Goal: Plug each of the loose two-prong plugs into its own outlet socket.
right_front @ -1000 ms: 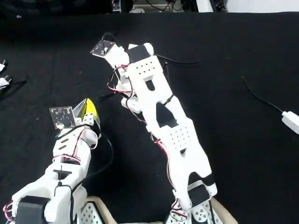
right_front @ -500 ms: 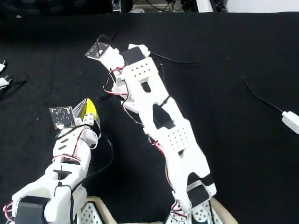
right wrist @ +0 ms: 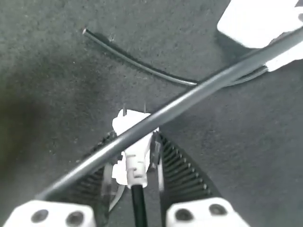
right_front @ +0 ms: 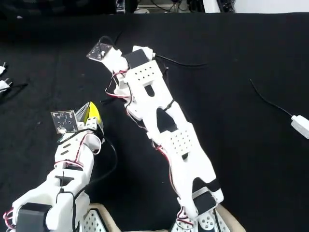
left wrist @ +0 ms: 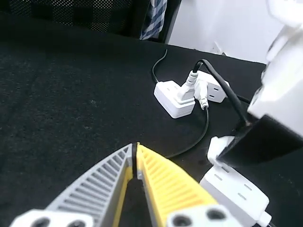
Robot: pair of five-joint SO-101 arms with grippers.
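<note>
Right gripper (right wrist: 137, 142) at 11 o'clock clamps a plug (right wrist: 130, 123), prongs leading, apparently ready for a socket — left gripper (left wrist: 134, 147), fingers together, rests at 9 o'clock.

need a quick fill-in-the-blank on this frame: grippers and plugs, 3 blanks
1. The right gripper is shut on a loose plug with ___ prongs.
2. The left gripper, with one grey and one ___ finger, is shut and holds nothing.
3. In the left wrist view, the seated plug in an outlet block trails a ___ cable.
Missing words: two; yellow; black.
</note>
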